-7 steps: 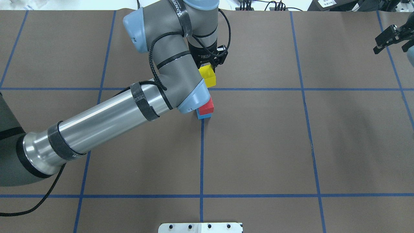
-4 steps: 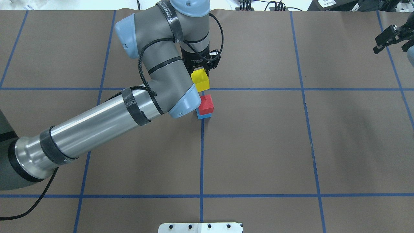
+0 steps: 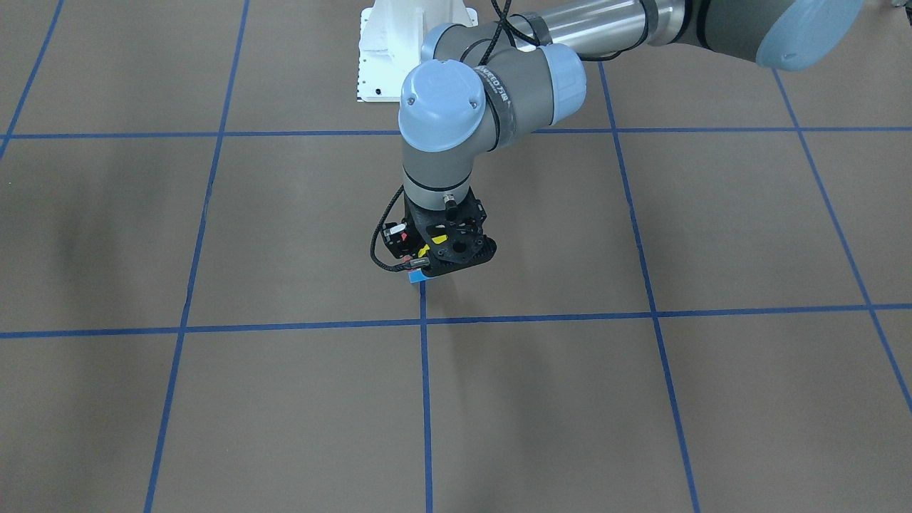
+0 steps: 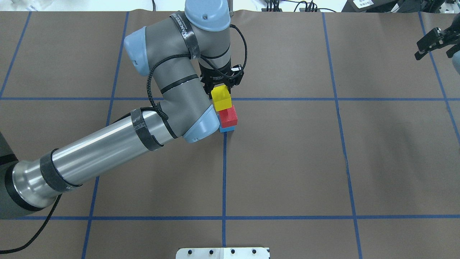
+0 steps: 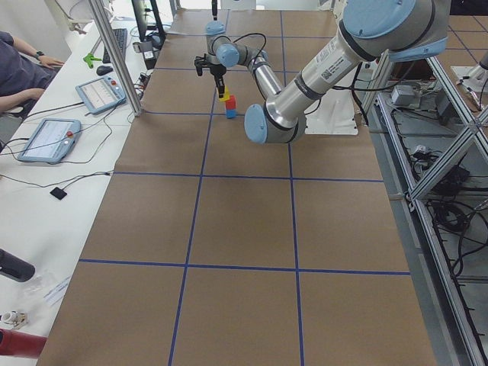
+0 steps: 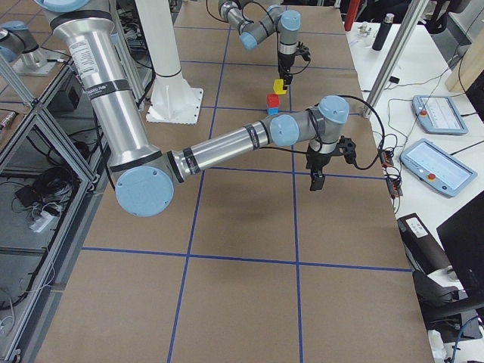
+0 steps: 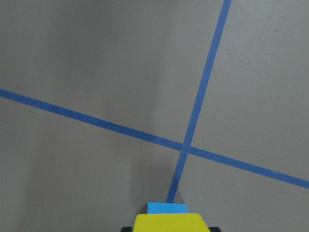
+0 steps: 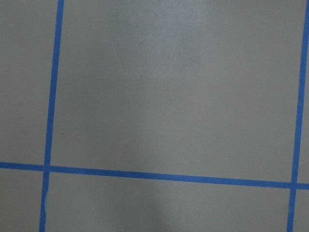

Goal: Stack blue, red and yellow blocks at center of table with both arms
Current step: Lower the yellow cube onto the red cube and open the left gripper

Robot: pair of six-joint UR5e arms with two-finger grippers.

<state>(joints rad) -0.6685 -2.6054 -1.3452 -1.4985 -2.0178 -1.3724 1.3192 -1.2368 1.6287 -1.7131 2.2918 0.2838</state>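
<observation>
Though illegible, strap lettering [image 4: 183,30] near yellow block [image 4: 220,98]

Three blocks: one yellow block [image 4: 221,98], one red block [image 4: 228,117], one blue block [image 4: 227,128]. Two robot arms: left arm [image 4: 107,144], right arm [image 6: 227,147]. Two teach pendants: near pendant [image 5: 50,139], far pendant [image 5: 100,93].

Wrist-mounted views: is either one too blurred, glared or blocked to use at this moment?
Left wrist-mounted: sharp and evenly lit; the yellow cube-shaped block crops in at the bottom edge, a sliver of the blue cube-shaped block above it, soft shadow left of the blue tape line. Right wrist-mounted: in focus, only a mild pale sheen on the brown paper-covered table, nothing blocking.
</observation>
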